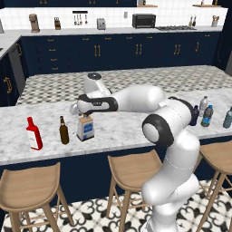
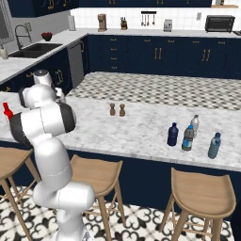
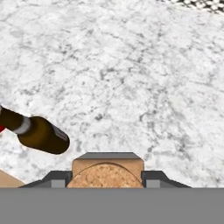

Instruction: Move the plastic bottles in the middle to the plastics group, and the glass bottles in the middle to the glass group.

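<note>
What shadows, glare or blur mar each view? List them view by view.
Left base view: soft and low-resolution, flat even light; the cork-stoppered bottle casts barely any shadow on the counter. Right base view: equally soft, no glare on the marble. Hand view: the cork and dark fingers are cut by the bottom edge; the brown beer bottle looks sharp, with a small highlight.

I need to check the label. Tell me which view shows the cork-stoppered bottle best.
The left base view: the cork-stoppered bottle stands upright beside the brown beer bottle, blue-and-white label facing the camera. The hand view gives just its cork top between the jaws.
</note>
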Tool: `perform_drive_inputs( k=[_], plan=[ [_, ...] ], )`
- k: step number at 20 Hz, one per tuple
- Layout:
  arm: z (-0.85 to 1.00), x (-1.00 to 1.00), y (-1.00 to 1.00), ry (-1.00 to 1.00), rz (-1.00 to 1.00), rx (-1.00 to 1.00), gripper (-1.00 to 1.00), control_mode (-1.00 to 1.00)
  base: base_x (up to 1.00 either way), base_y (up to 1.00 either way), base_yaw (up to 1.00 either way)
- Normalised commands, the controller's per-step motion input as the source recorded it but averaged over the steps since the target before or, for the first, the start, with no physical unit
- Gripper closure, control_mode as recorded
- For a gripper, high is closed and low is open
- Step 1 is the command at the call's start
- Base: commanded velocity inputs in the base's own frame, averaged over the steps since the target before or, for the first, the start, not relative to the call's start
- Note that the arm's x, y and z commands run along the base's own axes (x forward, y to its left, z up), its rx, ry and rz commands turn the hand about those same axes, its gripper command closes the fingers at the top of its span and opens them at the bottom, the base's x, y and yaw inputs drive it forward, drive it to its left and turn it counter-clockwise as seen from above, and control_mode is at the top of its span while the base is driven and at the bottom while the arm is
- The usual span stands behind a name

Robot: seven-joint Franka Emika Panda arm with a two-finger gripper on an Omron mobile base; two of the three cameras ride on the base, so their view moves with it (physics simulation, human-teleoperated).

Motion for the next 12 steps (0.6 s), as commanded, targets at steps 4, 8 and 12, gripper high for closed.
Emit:
perform_drive_inputs(
  k=[4, 8, 12],
  plan=[
    [0.0, 0.0, 0.32, 0.0, 0.0, 0.0, 1.0, -1.0, 0.0, 0.0, 0.0],
    [0.0, 0.0, 0.31, 0.0, 0.0, 0.0, 1.0, -1.0, 0.0, 0.0, 0.0],
    [-0.06, 0.01, 0.21, 0.0, 0.0, 0.0, 1.0, -1.0, 0.0, 0.0, 0.0]
  ],
)
